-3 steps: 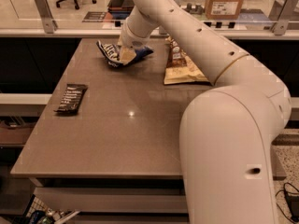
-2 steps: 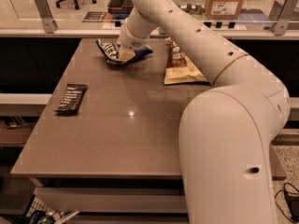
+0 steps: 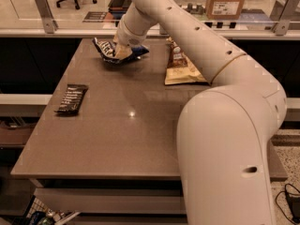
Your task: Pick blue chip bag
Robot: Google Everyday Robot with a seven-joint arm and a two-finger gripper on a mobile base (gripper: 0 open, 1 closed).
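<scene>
The white arm (image 3: 187, 29) reaches into the upper left of the frame, its claw (image 3: 123, 52) down on the blue chip bag (image 3: 107, 48) near the table's (image 3: 140, 125) far edge. It grips the bag, not merely touches it. A tan-yellow chip bag (image 3: 180, 69) lies to the right, and a black wrapped bar (image 3: 71, 99) sits well apart at the left.

Black bar (image 3: 71, 99) and tan chip bag (image 3: 180, 68) lie on table (image 3: 140, 139).

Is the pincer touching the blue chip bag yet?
Touching. The camera view shows the pincer near the far edge of the table, down on the blue chip bag, with no gap between them.
</scene>
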